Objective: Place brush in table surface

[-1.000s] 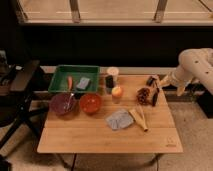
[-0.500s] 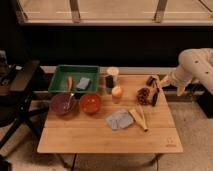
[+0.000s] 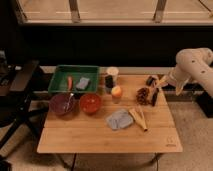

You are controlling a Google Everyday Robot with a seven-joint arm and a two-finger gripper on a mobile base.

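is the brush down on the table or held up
Cannot tell: the brush is low at the table edge, with the gripper above it.

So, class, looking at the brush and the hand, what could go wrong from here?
The hand hovers over the table surface at its right, by the brush, which is tight beside the reddish-brown clump: lowering might knock the clump. The right edge is near; the brush might slide off.

Gripper (image 3: 160, 85) at the right edge of the table surface (image 3: 100, 136) (brush (image 3: 155, 98) just beside it).
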